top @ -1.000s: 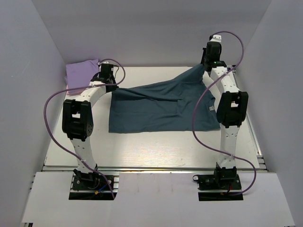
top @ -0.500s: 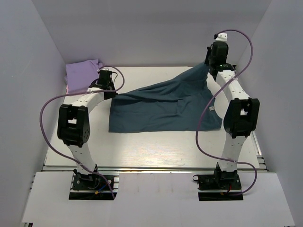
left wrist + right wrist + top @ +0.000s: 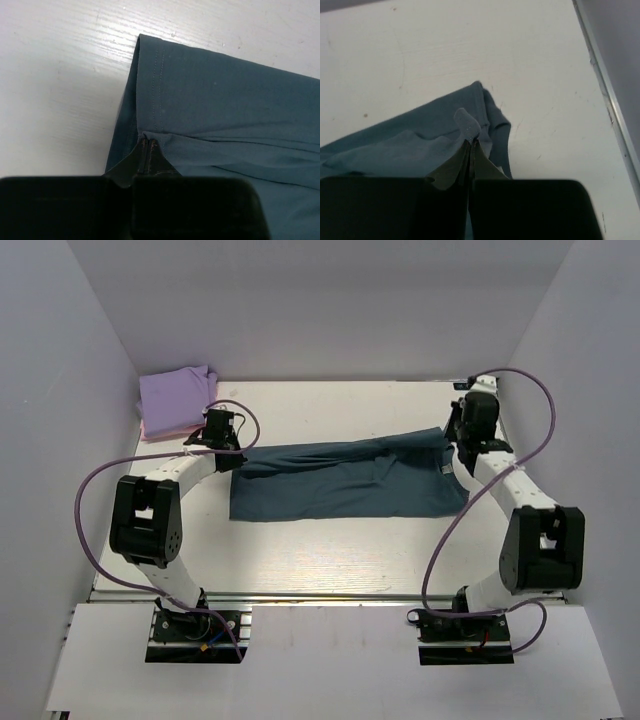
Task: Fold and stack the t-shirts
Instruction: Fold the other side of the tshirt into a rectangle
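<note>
The dark teal-blue t-shirt (image 3: 340, 488) lies across the middle of the table as a long band, its far edge doubled over toward me. My left gripper (image 3: 234, 448) is shut on the shirt's left end; in the left wrist view the closed tips (image 3: 148, 143) pinch a fold of teal cloth (image 3: 225, 105) beside a stitched hem. My right gripper (image 3: 452, 438) is shut on the right end, well above the table; its tips (image 3: 471, 141) clamp a small tab of the teal cloth (image 3: 410, 137). A folded lavender-purple t-shirt (image 3: 176, 395) rests at the far left corner on a pink one (image 3: 148, 430), of which only an edge shows.
White walls close in the table (image 3: 330, 550) on the left, back and right. A metal rail (image 3: 540, 530) runs along the right edge, near my right arm. Purple cables loop off both arms. The folded stack sits just behind my left wrist.
Both grippers came down and toward me with the shirt's far edge, which hung raised at the right. The shirt now lies lower and narrower, folded over itself.
</note>
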